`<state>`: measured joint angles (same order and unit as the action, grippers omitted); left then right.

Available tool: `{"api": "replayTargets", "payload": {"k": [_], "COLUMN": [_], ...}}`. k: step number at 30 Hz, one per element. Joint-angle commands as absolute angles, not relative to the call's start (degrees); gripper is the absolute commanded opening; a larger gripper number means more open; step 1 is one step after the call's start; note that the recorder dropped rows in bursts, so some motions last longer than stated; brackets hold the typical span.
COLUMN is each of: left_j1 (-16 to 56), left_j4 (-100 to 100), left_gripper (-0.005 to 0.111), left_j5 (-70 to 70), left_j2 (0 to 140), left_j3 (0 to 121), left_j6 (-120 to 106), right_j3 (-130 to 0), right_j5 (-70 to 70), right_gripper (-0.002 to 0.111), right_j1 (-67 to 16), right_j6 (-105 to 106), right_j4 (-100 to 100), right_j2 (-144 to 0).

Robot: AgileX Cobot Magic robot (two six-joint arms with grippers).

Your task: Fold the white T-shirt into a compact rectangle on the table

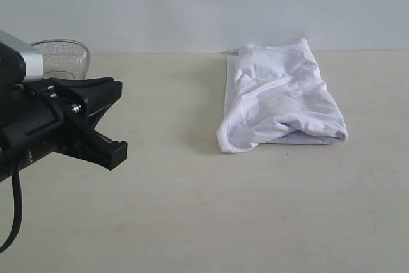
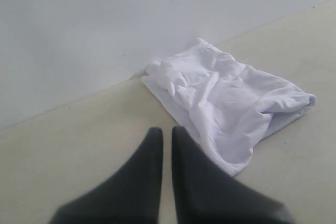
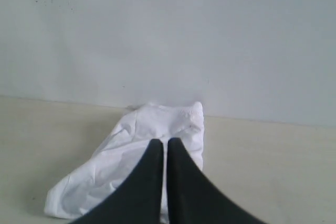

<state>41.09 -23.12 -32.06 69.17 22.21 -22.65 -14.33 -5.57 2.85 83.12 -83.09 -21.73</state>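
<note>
1. A wire basket (image 1: pixel 65 57) stands well left of the shirt (image 1: pixel 281 100). It sits at the far edge of the desk (image 1: pixel 204 222) and is partly hidden behind the left arm (image 1: pixel 38 126).
2. The left arm is black with a silver section. It juts in well left of the shirt and on the near side of the basket, raised above the desk.
3. The left claw (image 2: pixel 167 130) is closed. In its wrist view the two dark jaws stand side by side with only a thin slit between them, and nothing is in that slit. It points toward the shirt's near left corner and is apart from the cloth.
4. The desk is pale with a faint grain, and a bare stretch of it lies between the left arm and the shirt.
5. The shirt lies on the desk, right of the middle in the exterior view. It is folded into a rough, wrinkled rectangle, narrower at the far end and bulging at the near one. Its far end reaches the line where the desk meets the grey wall (image 1: pixel 192 4). It lies free of both claws.
6. The right claw (image 3: pixel 164 141) shows only in its wrist view. Its jaws are closed together and hold nothing. It faces the wall with the shirt below and ahead of it.
</note>
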Motion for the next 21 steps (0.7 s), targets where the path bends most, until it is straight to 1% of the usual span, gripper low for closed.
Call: {"api": "replayTargets", "payload": {"k": [1, 6, 18, 21], "left_j1": [41.30, 41.30, 41.30, 41.30], "left_j4": [-23.02, -23.02, -23.02, -23.02], "left_gripper": [0.004, 0.004, 0.004, 0.004], "left_j5": [-32.96, -32.96, -32.96, -32.96], "left_j2": [68.99, 68.99, 68.99, 68.99], "left_j3": [21.90, 21.90, 21.90, 21.90], "left_j6": [-22.59, -22.59, -22.59, -22.59], "right_j3": [-6.82, 0.00, 0.00, 0.00], "right_j5": [-5.05, -4.96, -4.40, -4.70], "right_gripper": [0.000, 0.000, 0.000, 0.000], "right_j1": [2.88, 2.88, 2.88, 2.88], "right_j6": [83.18, 82.94, 82.66, 75.07], "right_j4": [-83.08, -83.08, -82.97, -75.67], "right_j2": [-13.86, -7.04, -5.24, -5.24]}}
